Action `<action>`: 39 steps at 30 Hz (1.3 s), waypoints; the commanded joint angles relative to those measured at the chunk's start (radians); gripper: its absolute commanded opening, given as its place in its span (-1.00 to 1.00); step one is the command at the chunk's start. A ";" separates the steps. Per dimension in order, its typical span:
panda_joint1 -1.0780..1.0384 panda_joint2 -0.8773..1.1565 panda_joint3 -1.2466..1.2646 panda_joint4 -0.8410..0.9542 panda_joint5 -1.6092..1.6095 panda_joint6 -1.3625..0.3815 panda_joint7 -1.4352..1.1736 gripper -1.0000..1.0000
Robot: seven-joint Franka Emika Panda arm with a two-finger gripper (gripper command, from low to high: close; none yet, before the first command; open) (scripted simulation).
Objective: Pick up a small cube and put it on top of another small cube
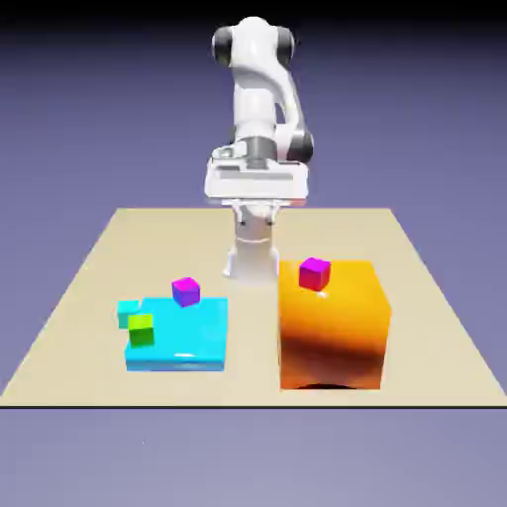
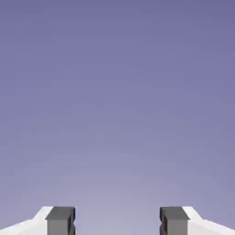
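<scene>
The small cyan cube (image 1: 128, 312) sits at the far left corner of a flat cyan slab (image 1: 188, 342); whether it rests on the slab or beside it I cannot tell. The small green cube (image 1: 142, 331) stands on the slab, touching or nearly touching the cyan cube. My gripper (image 1: 253, 211) hangs high over the table's far middle, well away from both cubes. In the hand view the gripper (image 2: 117, 221) is open, its grey fingertips (image 2: 60, 221) wide apart with only blue-violet backdrop between them.
One magenta cube (image 1: 185, 291) sits at the slab's far edge. A tall orange block (image 1: 332, 327) stands on the exterior view's right, with another magenta cube (image 1: 314, 272) on top. The tan table (image 1: 426, 297) ends just in front of slab and block.
</scene>
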 commanded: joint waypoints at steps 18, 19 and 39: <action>-0.178 0.652 -0.594 0.213 0.322 -0.426 0.179 0.00; -0.188 0.689 -0.627 0.225 0.340 -0.450 0.189 0.00; -0.184 0.711 -0.628 0.281 0.297 -0.534 0.128 -1.00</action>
